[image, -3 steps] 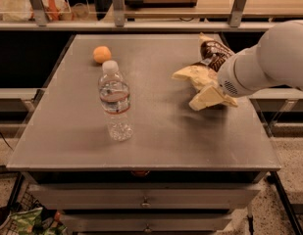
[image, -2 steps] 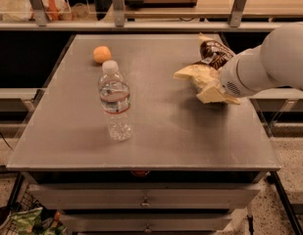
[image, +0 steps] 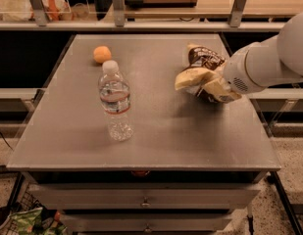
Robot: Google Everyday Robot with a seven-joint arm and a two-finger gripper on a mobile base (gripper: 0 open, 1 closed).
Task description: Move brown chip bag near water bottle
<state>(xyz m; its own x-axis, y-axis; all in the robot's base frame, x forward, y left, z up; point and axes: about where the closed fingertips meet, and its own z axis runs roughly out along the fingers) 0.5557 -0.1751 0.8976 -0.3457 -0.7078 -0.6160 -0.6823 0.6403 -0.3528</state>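
Far left, toward back of table (image: 165,131): small orange fruit (image: 102,54), not part of job

Just in front of it, left of centre: water bottle (image: 115,102), upright, white cap on, red-edged label band, ribbed lower half. Bare tabletop between it and bag

Right side, toward back: brown chip bag (image: 205,58), crumpled, well apart from bottle

Gripper (image: 206,84) right at bag's near side, overlapping it, on white arm (image: 268,62) entering from right edge. Cannot tell whether gripper is spread, closed or clamped on bag: pale shapes there blending with bag's cream panels. Cannot tell either whether bag rests on table or hangs lifted

Handling, as judgement only:
- light, soft, crinkly; glossy, so likely slippery
- contents fragile, so no hard squeeze
- best hold probably on a crimped seam or folded edge, or across a pinched-in part of body, not on flat face
- likely to flop and swing once lifted, so low slow carry leftward
- bottle tall, narrow, probably light, easy to knock over: put-down just right of it, short of touching
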